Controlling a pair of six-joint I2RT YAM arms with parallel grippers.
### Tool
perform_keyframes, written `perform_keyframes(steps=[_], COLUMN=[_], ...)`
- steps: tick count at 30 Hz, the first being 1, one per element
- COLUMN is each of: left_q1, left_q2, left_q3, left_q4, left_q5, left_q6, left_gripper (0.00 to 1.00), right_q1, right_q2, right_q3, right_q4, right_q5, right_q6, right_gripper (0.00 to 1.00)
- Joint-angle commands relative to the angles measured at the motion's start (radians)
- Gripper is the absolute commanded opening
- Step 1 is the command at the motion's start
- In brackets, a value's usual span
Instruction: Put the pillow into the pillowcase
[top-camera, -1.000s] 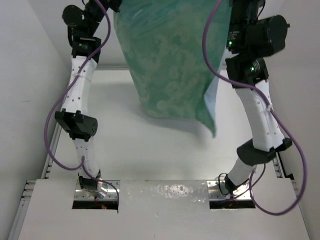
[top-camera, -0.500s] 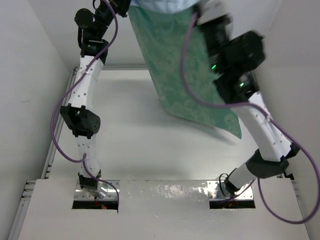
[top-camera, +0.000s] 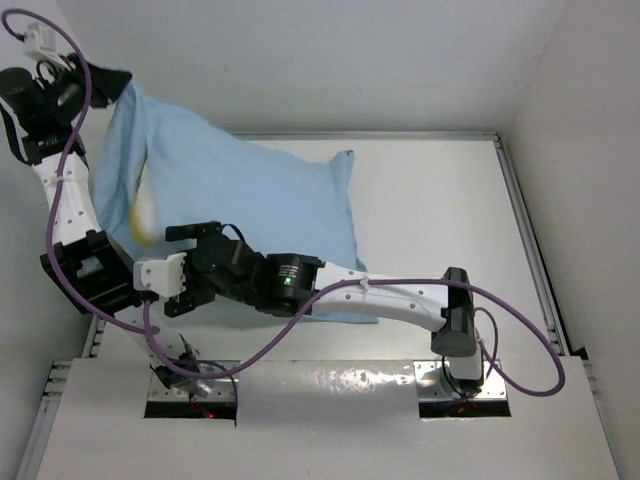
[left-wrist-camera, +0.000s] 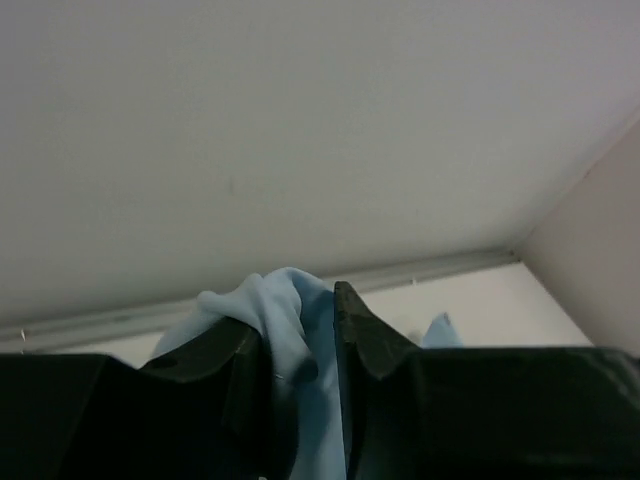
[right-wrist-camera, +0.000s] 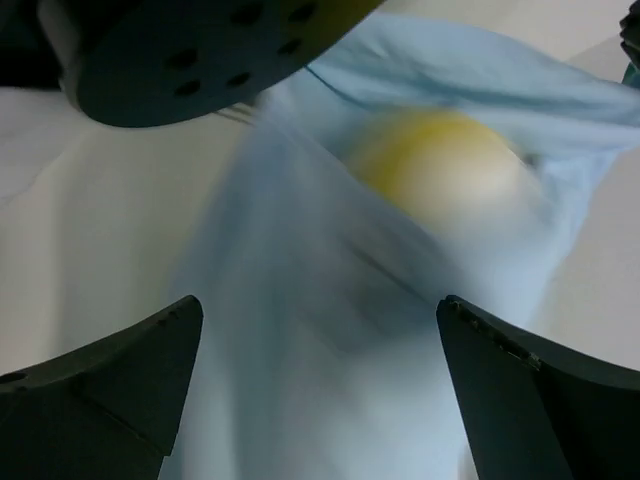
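The pillowcase (top-camera: 240, 195) lies spread on the table with its light blue face up, bulging as if filled. Its far-left corner is lifted, and my left gripper (top-camera: 95, 80) is shut on that bunched blue fabric (left-wrist-camera: 285, 300), held between the fingers (left-wrist-camera: 300, 310). A yellowish rounded bit of the pillow (top-camera: 143, 218) shows at the case's left side, blurred in the right wrist view (right-wrist-camera: 440, 165). My right gripper (top-camera: 182, 268) hovers high at the near-left edge of the case, jaws wide open (right-wrist-camera: 318, 305) over blue cloth (right-wrist-camera: 330, 380), holding nothing.
White walls close in the table at the left, back (top-camera: 300, 60) and right. A metal rail (top-camera: 525, 240) runs along the right edge. The left arm's dark elbow (top-camera: 90, 280) stands right beside my right gripper. The right arm stretches across the near table.
The case hung high with its green face showing, held by both arms. Now it lies on the table blue side up; the right gripper has opened and dropped to the left, and the left arm has swung far left.
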Motion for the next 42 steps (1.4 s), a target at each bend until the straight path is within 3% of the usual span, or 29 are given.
perform_keyframes(steps=[1, 3, 5, 8, 9, 10, 12, 13, 14, 15, 16, 17, 19, 24, 29, 30, 31, 32, 34, 37, 39, 41, 42], left_q1=[-0.005, 0.032, 0.055, 0.06, 0.06, 0.06, 0.06, 0.06, 0.06, 0.058, 0.06, 0.061, 0.063, 0.101, 0.159, 0.164, 0.171, 0.175, 0.178, 0.178, 0.176, 0.162, 0.15], left_q2=[-0.079, -0.082, -0.069, 0.008, 0.031, 0.055, 0.121, 0.135, 0.152, 0.155, 0.155, 0.149, 0.137, 0.044, 0.019, 0.017, 0.016, 0.01, -0.001, -0.015, -0.009, 0.007, 0.014], left_q3=[-0.083, -0.158, -0.188, -0.136, -0.078, -0.042, 0.071, 0.096, 0.136, 0.147, 0.153, 0.157, 0.148, -0.056, -0.099, -0.096, -0.093, -0.088, -0.088, -0.083, -0.07, -0.068, -0.074], left_q4=[-0.225, -0.253, -0.267, -0.399, -0.481, -0.533, -0.677, -0.716, -0.747, -0.806, -0.834, -0.864, -0.94, -0.898, -0.907, -0.925, -0.931, -0.939, -0.951, -0.98, -1.028, -1.072, -1.088], left_q5=[0.164, 0.147, 0.116, 0.085, 0.064, 0.056, 0.015, -0.003, -0.022, -0.064, -0.089, -0.117, -0.212, -0.313, -0.29, -0.289, -0.29, -0.292, -0.3, -0.281, -0.232, -0.214, -0.214], left_q6=[0.271, 0.306, 0.338, 0.459, 0.488, 0.535, 0.608, 0.628, 0.646, 0.668, 0.707, 0.729, 0.789, 0.832, 0.843, 0.852, 0.87, 0.879, 0.915, 0.962, 0.997, 1.024, 1.024], left_gripper=[0.22, 0.23, 0.35, 0.4, 0.42, 0.45, 0.55, 0.62, 0.67, 0.72, 0.79, 0.8, 0.82, 0.83, 0.83, 0.83, 0.83, 0.83, 0.83, 0.84, 0.82, 0.77, 0.77], right_q1=[-0.022, -0.024, -0.024, -0.048, -0.105, -0.151, -0.319, -0.376, -0.419, -0.456, -0.507, -0.519, -0.55, -0.591, -0.598, -0.613, -0.628, -0.65, -0.746, -0.924, -1.087, -1.229, -1.257], right_q2=[-0.133, -0.2, -0.312, -0.435, -0.458, -0.478, -0.519, -0.527, -0.535, -0.541, -0.546, -0.55, -0.538, -0.351, -0.072, -0.049, -0.036, -0.041, -0.081, -0.251, -0.409, -0.482, -0.483], right_q3=[-0.005, -0.083, -0.207, -0.363, -0.402, -0.434, -0.529, -0.603, -0.634, -0.669, -0.707, -0.787, -0.864, -0.832, -0.754, -0.76, -0.802, -0.844, -0.956, -1.216, -1.255, -1.185, -1.126], right_q4=[0.055, 0.094, 0.146, 0.194, 0.194, 0.168, 0.096, 0.076, 0.056, 0.04, 0.049, 0.069, 0.143, 0.217, 0.321, 0.335, 0.377, 0.416, 0.562, 0.6, 0.501, 0.339, 0.338], right_q5=[-0.022, -0.036, -0.068, 0.005, 0.035, 0.058, 0.056, 0.059, 0.052, 0.047, 0.047, 0.029, -0.005, -0.122, -0.244, -0.257, -0.27, -0.305, -0.348, -0.338, -0.315, -0.318, -0.329], right_q6=[0.264, 0.307, 0.364, 0.442, 0.479, 0.526, 0.739, 0.851, 0.893, 0.928, 0.959, 1.014, 1.1, 1.295, 1.485, 1.522, 1.607, 1.644, 1.717, 1.754, 1.656, 1.405, 1.289], right_gripper=[0.99, 0.99, 0.99, 0.96, 0.89, 0.7, 0.43, 0.34, 0.39, 0.51, 0.66, 0.86, 0.99, 0.99, 0.97, 0.9, 0.63, 0.46, 0.0, 0.0, 0.0, 0.0, 0.06])
